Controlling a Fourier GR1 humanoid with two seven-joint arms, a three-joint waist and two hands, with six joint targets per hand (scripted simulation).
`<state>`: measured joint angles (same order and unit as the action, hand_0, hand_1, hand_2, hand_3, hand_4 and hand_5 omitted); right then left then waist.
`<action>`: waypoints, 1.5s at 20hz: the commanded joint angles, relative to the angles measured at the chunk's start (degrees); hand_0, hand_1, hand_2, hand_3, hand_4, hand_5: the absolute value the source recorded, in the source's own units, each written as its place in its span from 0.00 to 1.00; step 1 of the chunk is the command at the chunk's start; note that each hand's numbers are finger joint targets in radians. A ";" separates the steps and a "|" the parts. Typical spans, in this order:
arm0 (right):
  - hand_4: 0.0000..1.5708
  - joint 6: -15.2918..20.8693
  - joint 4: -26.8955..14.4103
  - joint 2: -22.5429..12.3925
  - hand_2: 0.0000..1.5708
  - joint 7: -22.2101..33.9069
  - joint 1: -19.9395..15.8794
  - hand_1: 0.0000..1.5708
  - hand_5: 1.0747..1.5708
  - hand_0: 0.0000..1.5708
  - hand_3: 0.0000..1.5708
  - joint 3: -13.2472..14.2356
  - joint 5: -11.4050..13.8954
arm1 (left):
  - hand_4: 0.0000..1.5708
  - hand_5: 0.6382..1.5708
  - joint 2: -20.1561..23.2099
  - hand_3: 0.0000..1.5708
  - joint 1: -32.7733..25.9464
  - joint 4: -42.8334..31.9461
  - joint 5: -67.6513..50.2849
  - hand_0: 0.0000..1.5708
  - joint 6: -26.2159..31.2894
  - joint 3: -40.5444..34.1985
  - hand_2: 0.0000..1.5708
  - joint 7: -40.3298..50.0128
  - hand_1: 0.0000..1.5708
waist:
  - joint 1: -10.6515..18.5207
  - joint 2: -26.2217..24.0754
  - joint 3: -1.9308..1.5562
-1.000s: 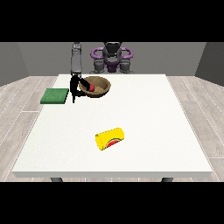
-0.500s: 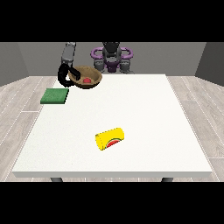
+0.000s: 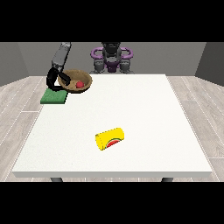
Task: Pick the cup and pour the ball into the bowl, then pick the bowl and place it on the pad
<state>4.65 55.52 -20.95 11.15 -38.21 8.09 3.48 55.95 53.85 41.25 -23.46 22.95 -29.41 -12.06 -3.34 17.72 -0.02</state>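
— The cup (image 3: pixel 110 139): where do you find it, and which way does it lie?

— You see the yellow cup on its side on the white tabletop (image 3: pixel 144 113), near the middle and somewhat toward the camera. Its long axis runs across the view, slightly slanted: the end at the view's right sits a little farther from the camera, and the end at the view's left, which is plain yellow, faces toward the camera. No hand touches it.

— And the bowl (image 3: pixel 78 82)?

— You find the brown bowl at the far corner of the tabletop at the view's left, tipped so that its opening shows toward the camera. The red ball (image 3: pixel 79 85) lies inside it. The bowl sits just beside the green pad (image 3: pixel 53 96), over the pad's edge at the view's right; you cannot tell whether it rests on the pad or hangs above it.

— What about the hand at the view's left (image 3: pixel 56 80)?

— Its black fingers curl round the bowl's rim on the side nearest the pad, grasping the bowl. The grey forearm slopes up and away from it toward the robot (image 3: pixel 111 57).

— And the other hand?

— You see no second hand over the tabletop; the robot's body stands behind the far edge with its purple arms folded close.
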 commanded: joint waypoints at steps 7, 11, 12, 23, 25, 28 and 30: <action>0.81 -8.50 -10.14 -8.97 1.00 -11.33 0.19 1.00 0.93 1.00 0.77 8.65 -5.24 | 0.00 0.96 -0.24 0.00 -1.02 4.65 -0.48 0.00 -2.26 0.69 0.00 1.07 0.00 | 0.84 2.89 -0.04; 0.82 -11.46 -15.31 -13.26 1.00 -15.88 -2.19 1.00 0.94 1.00 0.55 11.33 -6.17 | 0.10 0.96 0.68 0.00 1.15 8.23 -1.61 0.00 -3.70 0.01 0.00 1.16 0.00 | 1.92 7.58 -0.08; 0.82 -13.29 -16.36 -14.49 1.00 -16.10 -2.70 1.00 0.96 1.00 0.50 12.09 -7.02 | 0.13 0.96 3.13 0.00 2.05 7.79 -2.34 0.00 -2.38 -0.27 0.00 3.78 0.00 | 1.91 7.37 -0.08; 0.81 -16.69 -26.31 -21.93 1.00 -20.55 -3.75 1.00 0.99 1.00 0.34 14.26 -5.69 | 0.00 0.96 0.36 0.00 0.08 16.49 -5.35 0.00 -6.56 0.44 0.00 9.62 0.00 | 3.26 5.37 -0.04; 0.80 -17.82 -25.52 -21.42 1.00 -21.75 -2.11 1.00 0.99 1.00 0.57 13.56 -5.42 | 0.00 0.96 0.83 0.00 -1.44 14.05 -5.44 0.00 -3.83 -0.12 0.00 7.23 0.00 | 2.88 4.89 0.00; 0.78 -14.51 -22.46 -20.34 1.00 -15.16 -6.64 1.00 1.00 1.00 0.66 11.06 -3.61 | 0.00 0.96 -0.99 0.00 -0.86 11.49 -3.93 0.00 -3.98 1.70 0.00 5.17 0.00 | 3.63 3.19 0.07; 0.79 -15.11 -21.97 -19.13 1.00 -13.49 -6.14 1.00 1.00 1.00 0.83 10.28 -3.56 | 0.00 0.96 -1.39 0.00 -2.28 10.32 -3.16 0.00 -2.87 1.95 0.00 2.87 0.00 | 3.34 1.76 0.07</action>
<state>-10.62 31.97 -41.35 -6.28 -43.48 20.27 -0.98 55.68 53.04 53.97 -27.86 18.91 -28.45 -6.50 0.22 22.08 0.00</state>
